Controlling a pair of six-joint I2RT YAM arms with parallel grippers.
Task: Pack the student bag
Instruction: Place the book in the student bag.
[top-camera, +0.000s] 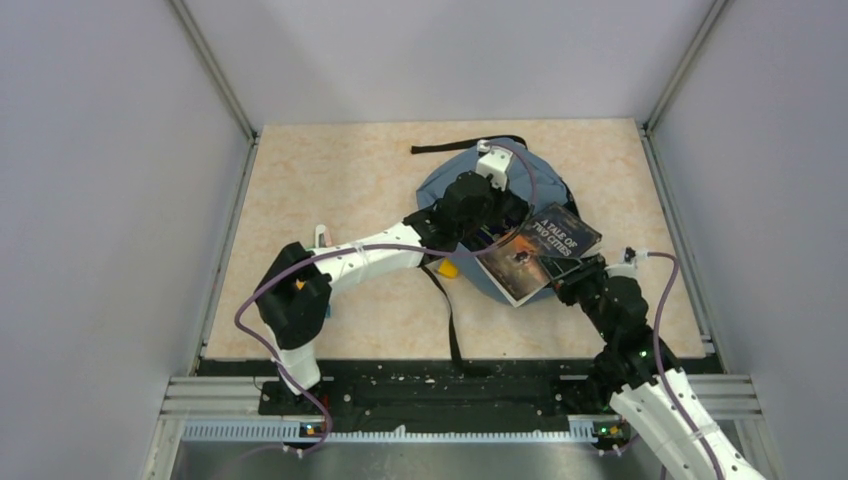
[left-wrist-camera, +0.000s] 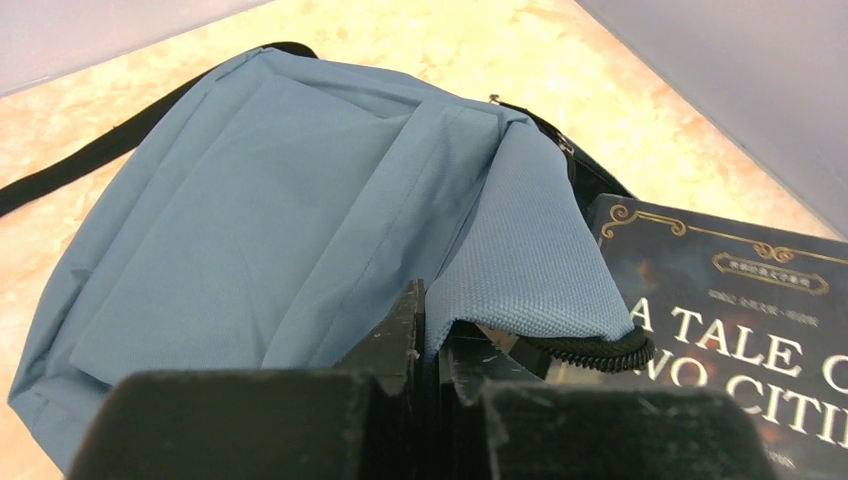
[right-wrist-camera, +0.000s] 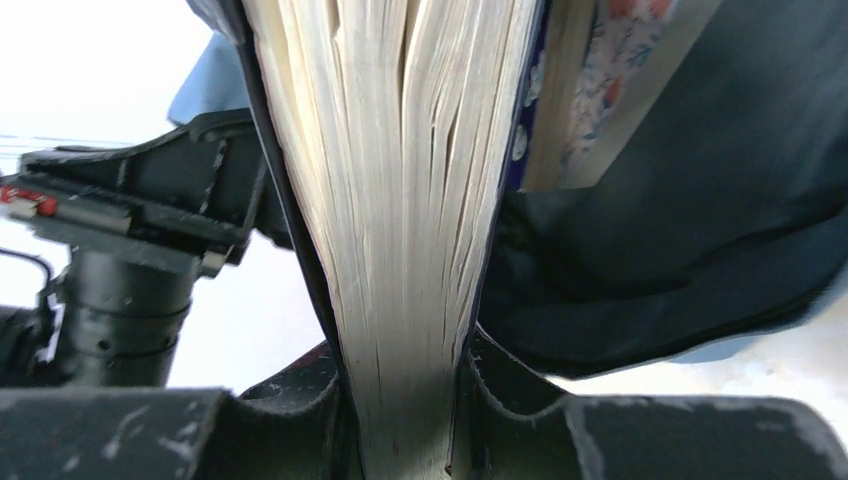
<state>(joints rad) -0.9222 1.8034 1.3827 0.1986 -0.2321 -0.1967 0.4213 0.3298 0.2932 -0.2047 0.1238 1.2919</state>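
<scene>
The blue-grey student bag lies at the table's back middle, with black straps trailing. My left gripper is shut on the bag's opening flap and holds it up; the zip edge hangs beside the fingers. My right gripper is shut on a dark paperback book, "A Tale of Two Cities", which lies tilted at the bag's open mouth. In the right wrist view the book's pages fill the jaws and the bag's dark lining is to the right. Another flowered book shows inside.
A black strap runs from the bag toward the near edge. A small yellow object lies under the left arm by the bag. A small white-pink item lies left. Grey walls enclose the table on three sides.
</scene>
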